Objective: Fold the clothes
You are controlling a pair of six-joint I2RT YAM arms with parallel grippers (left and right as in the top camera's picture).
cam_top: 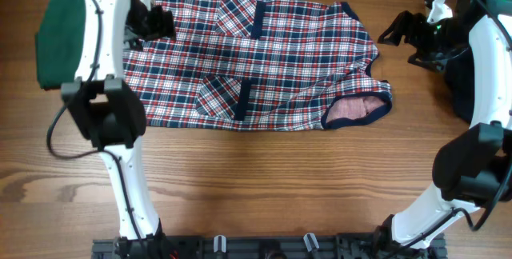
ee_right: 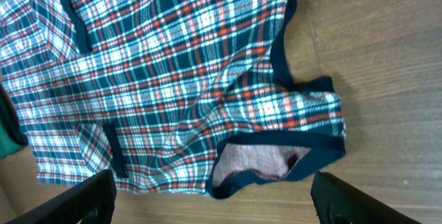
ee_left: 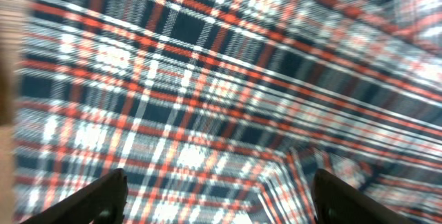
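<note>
The clothes are chiefly a red-white-navy plaid dress (cam_top: pixel 264 55) lying spread on the wooden table, its two navy-trimmed pockets facing up. At its right end an opening (ee_right: pixel 262 165) shows the pale pink inside. My left gripper (cam_top: pixel 160 23) hovers over the dress's left end, open; plaid cloth (ee_left: pixel 207 92) fills its blurred view and nothing sits between its fingers (ee_left: pixel 103 196). My right gripper (cam_top: pixel 396 31) stands open just off the dress's right edge, above bare wood, with the dress (ee_right: pixel 173 65) ahead of its fingers (ee_right: pixel 345 200).
A folded dark-green garment (cam_top: pixel 60 39) lies at the left edge of the table, beside the left arm. A dark garment (cam_top: pixel 460 83) sits at the right edge behind the right arm. Bare wood (cam_top: pixel 280 187) stretches in front of the dress.
</note>
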